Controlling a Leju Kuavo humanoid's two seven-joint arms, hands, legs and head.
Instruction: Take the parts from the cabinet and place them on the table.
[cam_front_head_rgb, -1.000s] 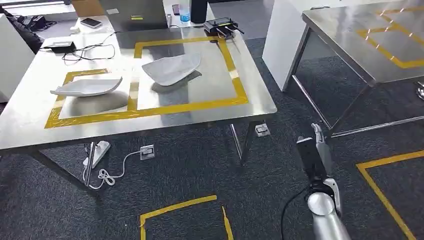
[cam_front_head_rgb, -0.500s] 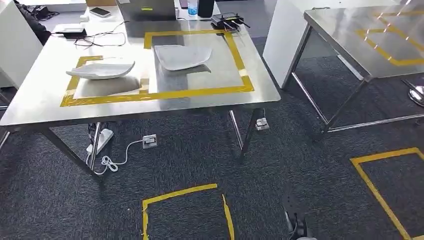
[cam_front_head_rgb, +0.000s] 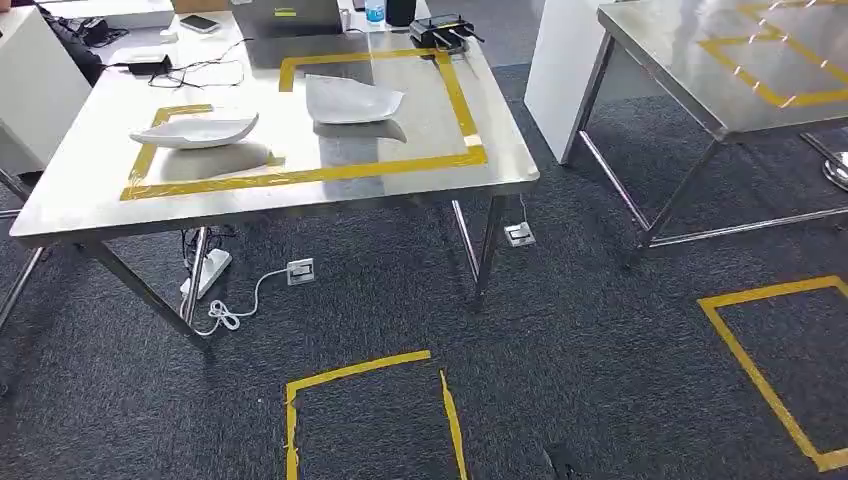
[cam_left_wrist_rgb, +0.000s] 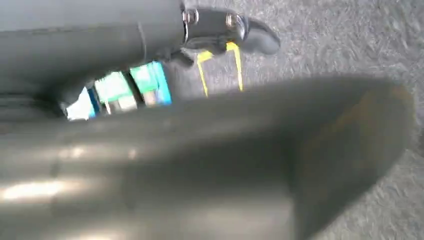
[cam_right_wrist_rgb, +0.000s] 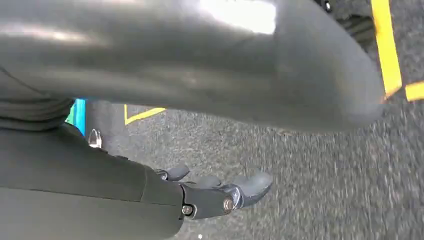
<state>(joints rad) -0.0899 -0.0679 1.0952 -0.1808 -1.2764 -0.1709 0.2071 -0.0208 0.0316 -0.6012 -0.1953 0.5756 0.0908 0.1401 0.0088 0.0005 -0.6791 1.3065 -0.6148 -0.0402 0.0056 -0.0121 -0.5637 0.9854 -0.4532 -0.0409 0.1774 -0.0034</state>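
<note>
Two white, curved, shell-like parts, one (cam_front_head_rgb: 195, 132) left, one (cam_front_head_rgb: 350, 100) right, inside yellow tape outlines on the steel table (cam_front_head_rgb: 80, 200). Left hand (cam_left_wrist_rgb: 220, 30) unreadable; right hand (cam_right_wrist_rgb: 220, 192) loose, holding nothing.

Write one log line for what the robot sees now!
table: two white parts in yellow tape boxes | right hand: holds nothing | left hand: unclear
</note>
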